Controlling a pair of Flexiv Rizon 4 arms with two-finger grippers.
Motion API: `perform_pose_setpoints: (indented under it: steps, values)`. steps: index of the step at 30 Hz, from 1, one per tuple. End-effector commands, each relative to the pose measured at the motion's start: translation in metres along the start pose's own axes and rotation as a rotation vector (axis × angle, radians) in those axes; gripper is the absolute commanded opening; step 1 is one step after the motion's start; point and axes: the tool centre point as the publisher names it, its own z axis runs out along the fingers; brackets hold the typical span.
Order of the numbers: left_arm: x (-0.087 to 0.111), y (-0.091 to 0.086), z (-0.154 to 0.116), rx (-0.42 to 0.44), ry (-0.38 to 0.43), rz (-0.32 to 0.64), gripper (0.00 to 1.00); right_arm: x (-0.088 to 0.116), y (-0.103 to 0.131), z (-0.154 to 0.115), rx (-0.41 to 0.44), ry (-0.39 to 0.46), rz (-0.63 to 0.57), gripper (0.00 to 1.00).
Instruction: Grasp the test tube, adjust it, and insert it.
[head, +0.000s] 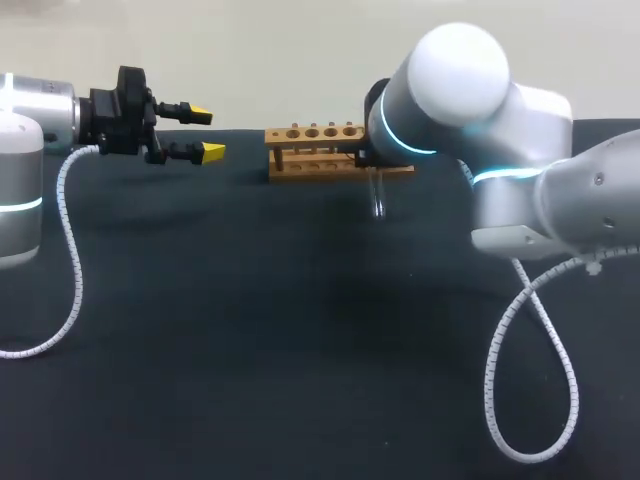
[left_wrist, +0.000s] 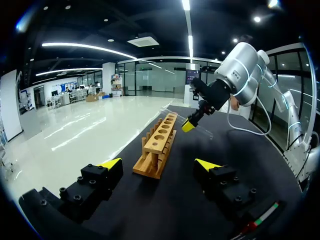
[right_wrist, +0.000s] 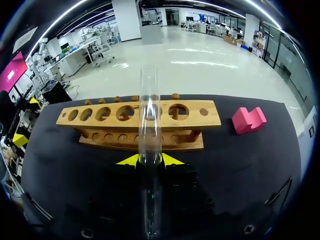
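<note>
A clear glass test tube (right_wrist: 150, 115) is held between the yellow tips of my right gripper (right_wrist: 149, 160), which is shut on it. The tube's open end points over the wooden rack (right_wrist: 100, 114), across the middle of its row of holes. In the head view the rack (head: 310, 150) stands at the table's back middle. There the tube's end (head: 379, 195) hangs below my right arm, which hides the gripper itself. My left gripper (head: 205, 133) hovers open and empty to the left of the rack. From the left wrist view, the rack (left_wrist: 159, 145) lies ahead of the open fingers, with the right gripper (left_wrist: 190, 124) beyond it.
A pink block (right_wrist: 248, 120) lies on the black tabletop (head: 300, 330) beside the rack's end. White coiled cables (head: 530, 360) hang from both arms over the table's sides.
</note>
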Motion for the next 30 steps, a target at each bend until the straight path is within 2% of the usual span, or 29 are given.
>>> perform_pose_setpoints:
  steps: [1,15,22,30]
  values:
    - [0.001,0.0,-0.001,-0.001,-0.004,0.003,1.0,0.0,-0.001,0.005,-0.005,0.021,0.0,0.0]
    - [0.001,0.0,-0.001,-0.001,-0.004,0.003,1.0,0.007,-0.002,0.012,-0.019,0.056,0.012,0.0]
    - [0.001,0.0,-0.001,-0.001,-0.004,0.003,1.0,0.009,-0.001,0.0,-0.004,-0.015,0.045,0.0]
    - [0.001,0.0,-0.001,-0.001,-0.004,0.003,1.0,0.01,0.005,-0.023,0.002,-0.148,0.103,0.0]
